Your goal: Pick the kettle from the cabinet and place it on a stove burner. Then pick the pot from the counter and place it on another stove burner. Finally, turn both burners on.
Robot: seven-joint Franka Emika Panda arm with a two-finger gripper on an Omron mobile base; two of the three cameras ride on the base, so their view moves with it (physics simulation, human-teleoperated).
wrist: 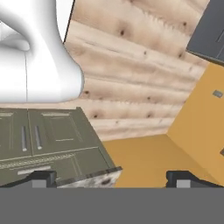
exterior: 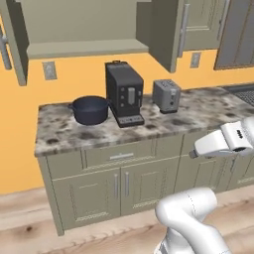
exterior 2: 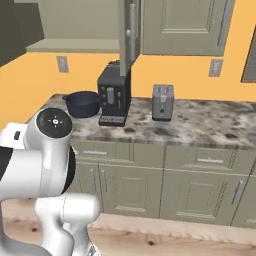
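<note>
The dark navy pot (exterior: pixel 91 109) stands on the marble-look counter (exterior: pixel 64 136) at its left end; the right base view has the pot (exterior 2: pixel 82 103) beside the coffee machine. Above it the olive-beige cabinet (exterior: pixel 87 48) is open, its door (exterior 2: pixel 129 35) swung out, and its shelf looks bare. The kettle is out of view. A dark edge (exterior: pixel 242 93) shows at the far right; what it belongs to cannot be made out. My gripper (wrist: pixel 113 180) is open with nothing between its fingertips (wrist: pixel 43 178) and looks down at the wooden floor, far from the pot.
A black coffee machine (exterior: pixel 124 94) and a silver toaster (exterior: pixel 166 95) stand right of the pot. Drawer and cupboard fronts (exterior: pixel 119 186) run below the worktop. My white arm (exterior: pixel 225 141) hangs in front of the counter's right part. Orange wall lies behind.
</note>
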